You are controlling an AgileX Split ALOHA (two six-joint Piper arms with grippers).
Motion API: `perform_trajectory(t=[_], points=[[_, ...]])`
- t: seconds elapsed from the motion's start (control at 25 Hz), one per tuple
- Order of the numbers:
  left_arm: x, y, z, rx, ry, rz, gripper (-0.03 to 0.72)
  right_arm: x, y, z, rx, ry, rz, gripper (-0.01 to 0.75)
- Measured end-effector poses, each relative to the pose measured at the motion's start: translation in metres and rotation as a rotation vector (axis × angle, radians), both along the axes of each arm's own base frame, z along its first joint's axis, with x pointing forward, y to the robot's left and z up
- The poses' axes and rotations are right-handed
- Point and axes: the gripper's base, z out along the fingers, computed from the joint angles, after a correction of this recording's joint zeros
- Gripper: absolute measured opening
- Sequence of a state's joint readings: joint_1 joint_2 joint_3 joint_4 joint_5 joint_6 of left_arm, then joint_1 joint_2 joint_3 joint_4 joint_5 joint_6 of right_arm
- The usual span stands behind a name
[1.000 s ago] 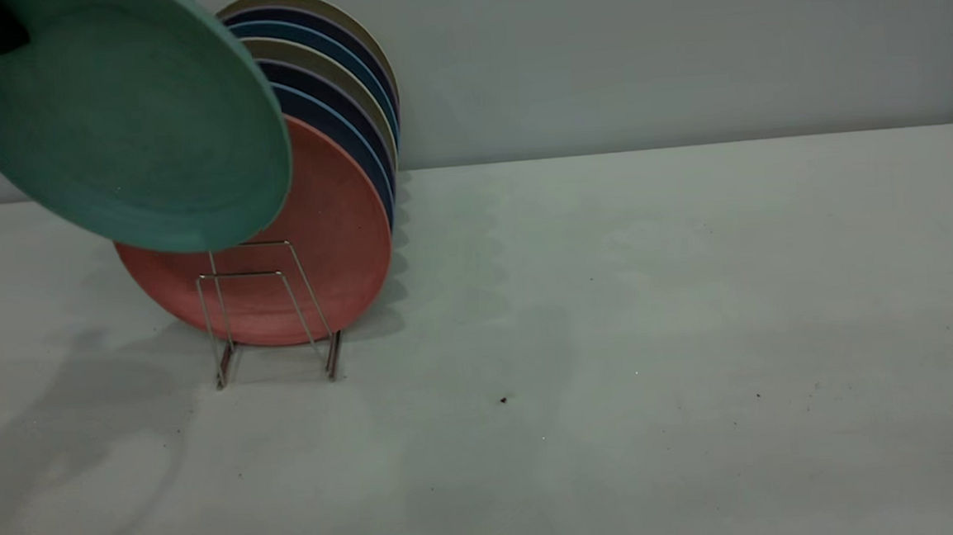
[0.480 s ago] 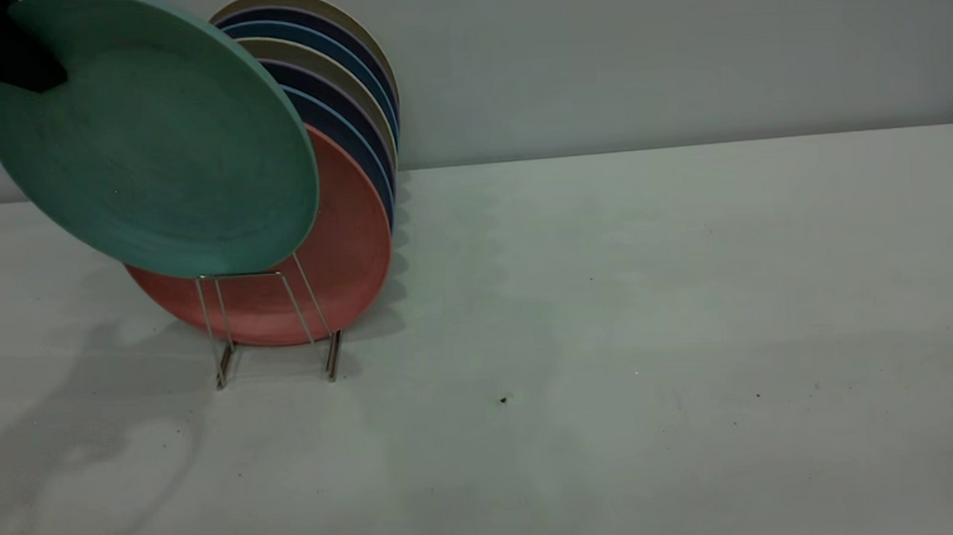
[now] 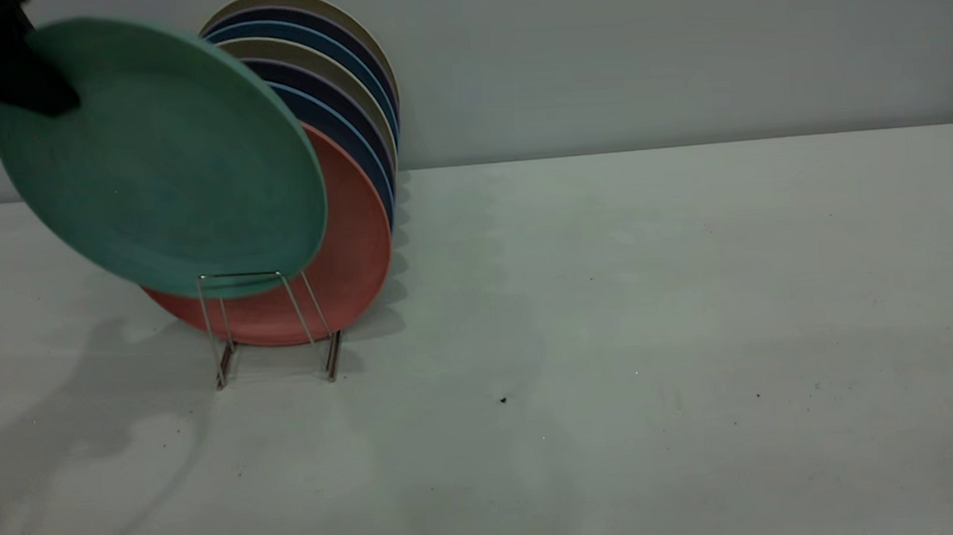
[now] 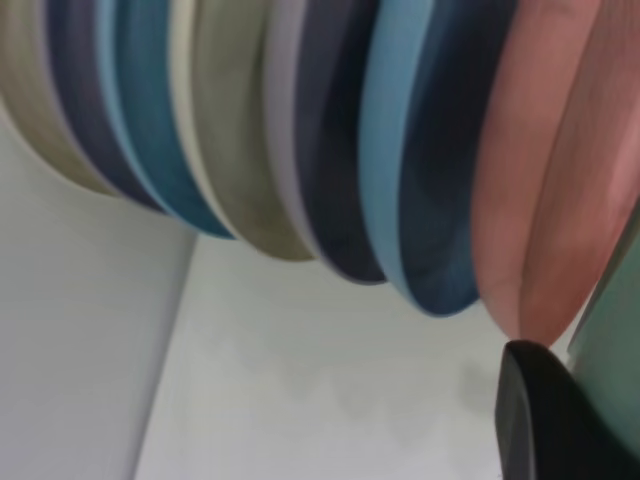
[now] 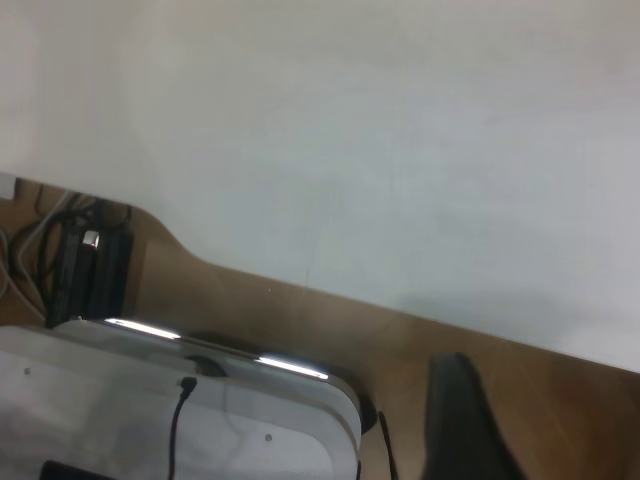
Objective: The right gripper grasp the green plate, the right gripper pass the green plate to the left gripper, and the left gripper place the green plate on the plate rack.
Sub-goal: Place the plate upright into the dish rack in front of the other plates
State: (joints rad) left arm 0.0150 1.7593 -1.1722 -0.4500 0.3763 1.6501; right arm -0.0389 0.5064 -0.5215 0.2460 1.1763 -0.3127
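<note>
Sea-green, the green plate (image 3: pixel 160 159) hangs tilted at upper left, pinched at its rim by the left gripper (image 3: pixel 14 76), covering much of the salmon plate (image 3: pixel 344 259).

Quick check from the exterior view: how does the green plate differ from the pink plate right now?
The green plate is held off the table at its upper edge by the left gripper; the pink plate stands seated in the plate rack. The green plate is tilted, leaning to the left; the pink plate stands more upright. The green plate is in front, covering much of the pink plate. Both are round, matte and look the same size.
</note>
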Motion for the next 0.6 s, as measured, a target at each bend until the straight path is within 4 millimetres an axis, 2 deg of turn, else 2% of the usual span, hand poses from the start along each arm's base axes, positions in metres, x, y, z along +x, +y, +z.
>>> perform_trajectory(t=[0.6], points=[[0.007,-0.002,-0.022,-0.059,0.053,0.038,0.107,0.000,0.000,0.000,0.000,-0.002,-0.001,0.445]])
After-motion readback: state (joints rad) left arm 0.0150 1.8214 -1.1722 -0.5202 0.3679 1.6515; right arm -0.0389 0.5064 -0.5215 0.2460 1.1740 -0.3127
